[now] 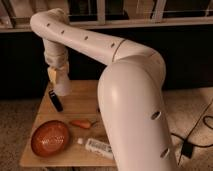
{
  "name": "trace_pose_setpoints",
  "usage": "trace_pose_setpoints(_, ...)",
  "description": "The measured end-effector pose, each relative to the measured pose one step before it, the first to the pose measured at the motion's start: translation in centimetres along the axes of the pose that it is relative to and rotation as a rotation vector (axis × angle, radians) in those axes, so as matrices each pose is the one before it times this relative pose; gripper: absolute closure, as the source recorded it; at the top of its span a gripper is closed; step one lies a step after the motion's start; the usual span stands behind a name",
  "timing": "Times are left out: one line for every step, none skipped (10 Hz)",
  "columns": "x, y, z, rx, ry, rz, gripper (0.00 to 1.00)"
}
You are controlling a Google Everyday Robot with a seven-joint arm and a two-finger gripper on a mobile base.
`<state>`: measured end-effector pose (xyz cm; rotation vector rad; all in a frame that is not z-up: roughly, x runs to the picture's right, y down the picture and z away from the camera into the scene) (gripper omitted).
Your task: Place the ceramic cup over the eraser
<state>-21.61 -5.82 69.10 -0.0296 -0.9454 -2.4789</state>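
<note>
The cup [62, 84] is seen as a small plain whitish-grey tapered piece without a handle, held upright below the wrist, at the far left of the table [82, 102]. Its lower end is seen just beside the far end of the eraser [55, 100]; whether it touches the wood cannot be told. The eraser is seen as a slim black block lying flat on the table, running toward the near right, with a small pale mark at its far end.

A round reddish-brown bowl [50, 138] is set at the near left corner of the table; only a faint pale pattern is seen inside it. A carrot [81, 123] lies just right of the bowl, and a white printed bottle [99, 146] lies near the front edge, partly hidden by the arm [132, 95].

The gripper [58, 74] is placed at the top of the cup, above the table's far left, and is clamped on the cup, with a yellowish pad seen at its left side.
</note>
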Motion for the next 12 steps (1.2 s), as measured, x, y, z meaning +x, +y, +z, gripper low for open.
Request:
trace_pose_setpoints(0.465, -0.047, 0.297, 0.00043, 0.01230, -0.00740, 0.99)
trace_pose_setpoints(0.403, -0.080, 0.327, -0.00218, 0.00896, -0.01013, 0.99)
trace_pose_setpoints(0.349, -0.111, 0.263, -0.00045, 0.00648, -0.00940, 0.99)
trace_pose_setpoints(0.350, -0.040, 0.318, -0.00073, 0.00519, -0.01105, 0.99)
trace_pose_setpoints(0.376, -0.022, 0.531, 0.00177, 0.00118, -0.01547, 0.99)
trace_pose_setpoints(0.493, -0.188, 0.652, 0.00958, -0.00078, -0.01880, 0.99)
trace_pose_setpoints(0.412, -0.117, 0.487, 0.01516, 0.00394, -0.01115, 0.99)
trace_pose_setpoints(0.224, 0.100, 0.469, 0.01802, 0.00862, -0.00438, 0.99)
trace_pose_setpoints(0.059, 0.170, 0.353, 0.01357, 0.00496, -0.00302, 0.99)
trace_pose_setpoints(0.291, -0.104, 0.446, 0.01058, -0.00223, -0.00821, 0.99)
trace_pose_setpoints(0.444, -0.311, 0.665, 0.00780, -0.00485, -0.01535, 0.99)
trace_pose_setpoints(0.134, -0.028, 0.276, 0.00481, -0.00107, -0.00700, 0.99)
